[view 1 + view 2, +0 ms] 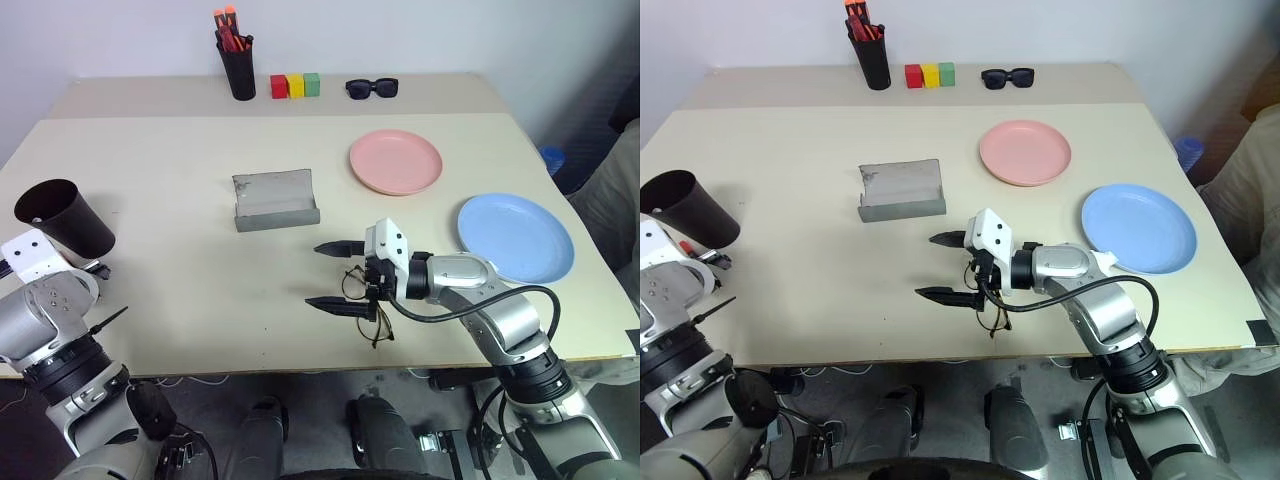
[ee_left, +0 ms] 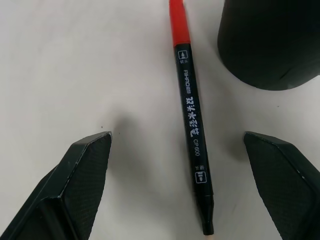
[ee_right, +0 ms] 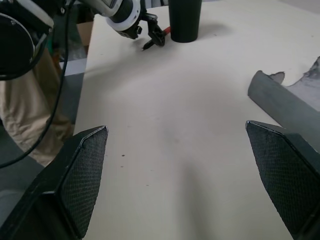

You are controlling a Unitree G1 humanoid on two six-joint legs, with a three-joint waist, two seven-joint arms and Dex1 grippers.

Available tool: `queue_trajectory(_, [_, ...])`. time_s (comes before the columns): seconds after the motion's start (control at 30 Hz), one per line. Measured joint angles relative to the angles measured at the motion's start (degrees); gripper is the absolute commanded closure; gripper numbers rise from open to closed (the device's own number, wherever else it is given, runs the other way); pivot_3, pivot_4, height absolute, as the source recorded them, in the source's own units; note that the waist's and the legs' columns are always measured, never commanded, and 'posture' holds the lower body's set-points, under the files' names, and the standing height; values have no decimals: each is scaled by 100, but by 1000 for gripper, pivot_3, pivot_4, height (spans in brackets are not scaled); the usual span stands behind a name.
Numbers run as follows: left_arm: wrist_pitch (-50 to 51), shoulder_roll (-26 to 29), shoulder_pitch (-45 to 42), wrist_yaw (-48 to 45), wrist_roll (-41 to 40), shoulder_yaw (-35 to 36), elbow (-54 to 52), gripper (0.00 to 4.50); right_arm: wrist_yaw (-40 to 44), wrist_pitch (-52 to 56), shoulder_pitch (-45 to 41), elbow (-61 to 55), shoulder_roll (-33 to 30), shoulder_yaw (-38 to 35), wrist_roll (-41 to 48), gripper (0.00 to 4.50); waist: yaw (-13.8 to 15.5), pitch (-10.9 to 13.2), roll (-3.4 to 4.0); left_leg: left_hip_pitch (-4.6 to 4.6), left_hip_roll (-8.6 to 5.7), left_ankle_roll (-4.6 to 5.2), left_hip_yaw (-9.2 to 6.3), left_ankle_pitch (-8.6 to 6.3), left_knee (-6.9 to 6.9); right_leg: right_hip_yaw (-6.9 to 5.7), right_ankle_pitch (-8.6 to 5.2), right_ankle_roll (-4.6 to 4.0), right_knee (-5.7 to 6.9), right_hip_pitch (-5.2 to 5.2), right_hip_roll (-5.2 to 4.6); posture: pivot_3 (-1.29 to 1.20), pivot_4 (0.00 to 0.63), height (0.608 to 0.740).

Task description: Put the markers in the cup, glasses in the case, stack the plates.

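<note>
On the pale worktop the black cup stands near the robot's left edge. Beside its base lies the black-bodied marker with the red cap, flat on the surface, its red end close to the cup wall. The left pincer hangs over this marker with its two fingers spread wide, one on each side of the pen and clear of it; it has hold of nothing. In the right wrist view that same pincer shows far off, next to the cup.

The grey case lies open near the middle of the worktop, its lid raised behind the tray. The wire-frame glasses rest on the worktop near the front edge, partly hidden under the right pincer. That pincer points sideways toward the robot's left, its fingers held wide apart above the surface, with nothing between them.

The salmon pink plate sits beyond the right arm, and the light blue plate lies nearer the right edge; the two are apart, not stacked.

Along the far side stand a tall black pen pot holding red and orange pens, three small blocks in red, yellow and green set in a row, and chunky black sunglasses.
</note>
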Motion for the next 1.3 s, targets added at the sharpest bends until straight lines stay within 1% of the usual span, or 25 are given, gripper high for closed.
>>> queue_trajectory(0.07, [80, 20, -32, -31, 65, 1, 7, 1069, -1, -4, 22, 0, 2, 0, -7, 0, -1, 0, 0, 0, 0, 0, 0, 0, 0, 0, 0, 0, 0, 0, 0, 0, 150, 740])
queue_trajectory(0.23, [171, 19, -72, -34, 170, 51, 27, 3610, 1, -9, 37, 0, 7, 7, -45, 0, -7, 0, 0, 0, 0, 0, 0, 0, -1, 0, 0, 0, 0, -1, 0, 0, 150, 740])
queue_trajectory(0.27, [180, 18, -72, -34, 221, 66, 28, 4189, 2, -11, 37, 0, 12, 10, -49, 0, -7, 0, 0, 0, 0, 0, 0, 0, -1, 0, 0, 0, 0, -1, 0, 0, 150, 740])
queue_trajectory(0.3, [181, 18, -73, -27, 252, 92, 28, 4457, 2, -11, 37, 0, 14, 12, -51, 0, -6, 0, 0, 0, 0, 0, 0, 0, -1, 0, 0, 0, 0, -1, 0, 0, 150, 740])
queue_trajectory(0.43, [149, -35, -134, -25, 320, 281, 27, 4457, 5, -16, 36, 0, 20, 34, -67, 0, -4, 0, 0, 1, 0, 0, 1, 0, -1, 0, 0, 0, 0, 0, -1, 0, 150, 740])
queue_trajectory(0.5, [-125, -214, -220, 42, 339, 528, 21, 4457, 6, -18, 36, 0, 24, 71, -97, 0, 4, 0, 0, 1, 0, -1, 0, 0, -1, 0, 0, 0, 0, 0, -1, 0, 150, 740])
queue_trajectory(0.57, [-718, -317, -206, 147, 360, 675, 21, 4457, 7, -19, 36, 0, 25, 87, -102, 0, 2, 1, -3, 0, 1, -1, 0, 0, -1, 0, 0, 0, -1, -1, -1, 0, 150, 740])
queue_trajectory(0.63, [-1767, -301, -64, 371, 533, 658, -36, 4457, 5, -24, 36, -1, 24, 87, -107, 0, -4, 1, -7, -1, 2, -2, 1, 0, -2, 1, 0, 0, -4, -2, -3, 0, 150, 740])
queue_trajectory(0.73, [-3041, -24, 9, 594, 762, 610, -259, 4457, 1, -42, 35, -1, 28, 86, -110, 0, 23, 1, -10, -3, 1, -2, 1, 0, -2, 1, 1, 0, -8, -2, -4, 0, 150, 740])
queue_trajectory(0.77, [-3404, 131, 69, 549, 820, 485, -335, 4457, -11, -48, 34, -1, 35, 85, -109, 0, 27, 1, -10, -3, 1, -2, 2, 0, -2, 1, 1, 0, -9, -1, -4, 0, 150, 740])
queue_trajectory(0.83, [-4323, 548, 292, 241, 1010, -76, -513, 4457, -101, -46, 3, 3, 157, 58, -96, 0, 68, 1, -10, -3, 0, -2, 2, 0, -2, 0, 1, 0, -13, 2, -4, 0, 150, 740])
queue_trajectory(0.87, [-4687, 670, 359, 133, 1087, -315, -614, 4457, -155, -41, -36, 5, 239, 34, -81, 0, 85, 1, -10, -3, -1, -2, 3, 0, -1, 1, 1, 0, -14, 3, -5, 0, 150, 740])
queue_trajectory(0.93, [-5456, 742, 368, -61, 1174, -822, -830, 4457, -348, -27, -200, 15, 503, -83, 16, 0, 147, 0, -8, -2, -1, -2, 6, 0, -1, 2, 1, -1, -16, 6, -7, 0, 150, 740])
queue_trajectory(1.0, [-5710, 728, 361, -207, 1144, -1094, -827, 4457, -555, -25, -384, 47, 713, -207, 55, 0, 148, 0, -8, -2, -1, -2, 6, 0, -1, 2, 1, -1, -15, 5, -5, 0, 150, 740])
queue_trajectory(1.07, [-5784, 694, 360, -320, 1086, -1203, -687, 4457, -778, -23, -513, 154, 866, -365, 73, 0, 136, 0, -8, -2, 1, -1, 5, -1, -4, 2, 1, -1, -15, 0, -2, 0, 150, 740])
queue_trajectory(1.17, [-5828, 698, 357, -402, 1092, -1392, -462, 4457, -962, -29, -592, 314, 944, -452, 51, 0, 131, 0, -8, -3, 1, 0, 5, -1, -7, 2, 1, -1, -14, -2, -1, 0, 150, 740])
queue_trajectory(1.3, [-5999, 707, 310, -357, 1112, -1443, 37, 4457, -1016, -79, -590, 392, 978, -454, 7, 0, 131, 1, -8, -4, 1, 0, 5, -1, -7, 2, 1, -1, -13, -3, -2, 0, 150, 740])
